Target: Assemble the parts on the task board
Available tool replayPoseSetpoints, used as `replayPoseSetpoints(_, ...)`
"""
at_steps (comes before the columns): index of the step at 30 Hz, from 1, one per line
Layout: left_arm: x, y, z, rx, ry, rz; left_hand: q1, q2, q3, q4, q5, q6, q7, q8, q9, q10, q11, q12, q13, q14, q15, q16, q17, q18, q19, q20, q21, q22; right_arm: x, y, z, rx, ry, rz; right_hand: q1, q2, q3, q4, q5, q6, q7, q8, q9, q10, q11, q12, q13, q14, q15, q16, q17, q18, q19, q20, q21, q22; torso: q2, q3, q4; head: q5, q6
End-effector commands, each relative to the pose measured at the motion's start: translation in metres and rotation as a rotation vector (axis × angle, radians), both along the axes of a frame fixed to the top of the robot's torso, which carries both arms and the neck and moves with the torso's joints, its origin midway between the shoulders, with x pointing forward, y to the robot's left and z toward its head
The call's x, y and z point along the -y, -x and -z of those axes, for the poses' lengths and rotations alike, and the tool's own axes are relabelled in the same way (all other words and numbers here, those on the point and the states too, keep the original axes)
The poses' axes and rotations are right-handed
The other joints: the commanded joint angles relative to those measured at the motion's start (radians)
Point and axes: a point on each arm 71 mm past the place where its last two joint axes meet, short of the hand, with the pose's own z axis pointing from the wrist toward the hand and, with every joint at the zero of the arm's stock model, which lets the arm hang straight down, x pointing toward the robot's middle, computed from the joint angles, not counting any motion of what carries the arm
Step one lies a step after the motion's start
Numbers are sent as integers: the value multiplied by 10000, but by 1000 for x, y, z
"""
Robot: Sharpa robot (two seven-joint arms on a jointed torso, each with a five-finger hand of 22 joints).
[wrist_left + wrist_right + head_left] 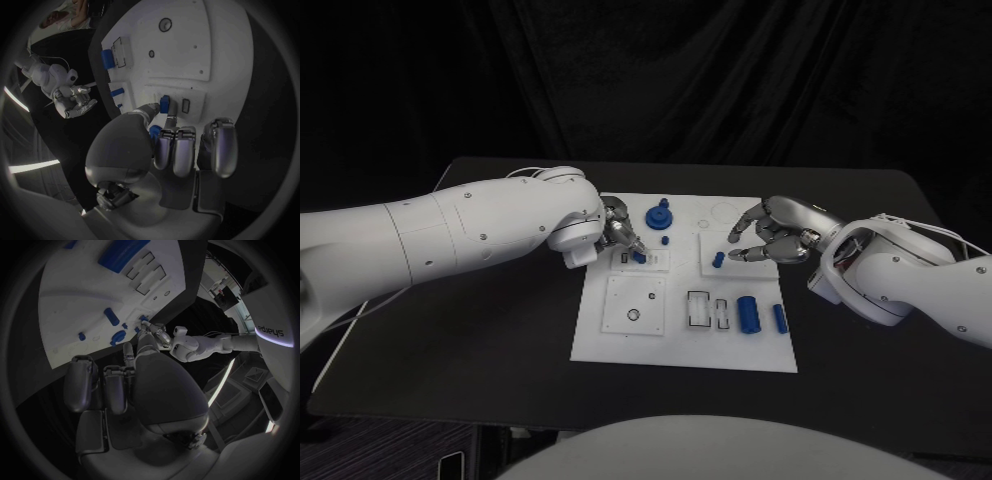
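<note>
Progress looks partial. Left hand (615,232) has its fingers curled over a small part (639,257) at the board's (682,352) upper left slot; whether they grip it, I cannot tell. A knob (659,215) stands behind. Two loose cylinders (749,315) await lower right. Right hand (773,238) hovers, fingers apart, near another peg (718,259).

Both robot hands over the task board (625,345) — blue parts (749,314) scattered.

- Under my work lies a black surface (488,330), dark and matte, with rounded corners.
- Behind it hangs a black curtain (733,80) in folds.
- Below the surface's near-left corner I see grey patterned floor (387,455).
</note>
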Motion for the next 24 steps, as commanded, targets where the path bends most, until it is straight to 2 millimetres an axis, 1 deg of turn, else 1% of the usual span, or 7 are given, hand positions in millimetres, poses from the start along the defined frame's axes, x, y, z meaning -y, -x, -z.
replayPoseSetpoints(1, 4, 1, 0, 81, 279, 94, -138, 22, 13, 16, -76, 164, -250, -8, 22, 1074, 0, 36, 2630, 1057, 2, 27, 2635, 93, 47, -20, -47, 1987, 0, 0, 2, -160, 194, 33, 6, 84, -75, 0, -60, 54, 0, -35, -19, 155, -169, -58, -459, 774, -70, -49, 1372, -78, -1, -35, -61, 1628, -3, 8, -6, 14, 1)
replayPoseSetpoints(7, 5, 1, 2, 121, 351, 83, -153, 29, 11, 23, -87, 156, -247, -12, 25, 1074, 2, 36, 2630, 1057, 5, 27, 2635, 98, 37, -18, -69, 1981, -1, 0, 2, -196, 211, 3, 2, 85, -83, 0, -83, 58, -1, -38, -27, 154, -168, -60, -463, 773, -70, -52, 1369, -76, -3, -35, -70, 1625, 13, 10, -9, 10, 1)
replayPoseSetpoints(14, 4, 1, 6, 99, 398, 48, -158, 58, 27, 21, -80, 140, -249, -18, 31, 1074, 4, 36, 2630, 1057, 9, 27, 2635, 117, -3, -14, -150, 1955, -1, 0, 2, -216, 225, 8, -9, 81, -108, -2, -150, 68, -1, -45, -49, 156, -169, -60, -461, 774, -70, -52, 1369, -79, 3, -35, -65, 1630, 30, 5, 17, -12, 1)
replayPoseSetpoints(19, 3, 2, 8, 48, 392, 47, -147, 72, 43, 4, -69, 127, -250, -21, 37, 1074, 4, 36, 2630, 1057, 10, 27, 2635, 119, -7, -12, -162, 1953, -1, 0, 2, -235, 235, 5, -12, 81, -115, -2, -170, 71, -1, -46, -55, 153, -169, -63, -468, 774, -70, -53, 1368, -79, 2, -36, -68, 1629, 39, 8, -5, 1, 1)
replayPoseSetpoints(24, 2, 4, 9, -25, 347, 52, -136, 76, 53, -12, -61, 121, -251, -21, 42, 1074, 4, 36, 2630, 1057, 11, 27, 2635, 121, -12, -11, -173, 1950, 0, 0, 3, -267, 257, 14, -14, 81, -122, -4, -193, 76, -2, -48, -62, 151, -169, -65, -473, 773, -70, -56, 1364, -81, 7, -36, -60, 1633, 28, 4, -7, 26, 1)
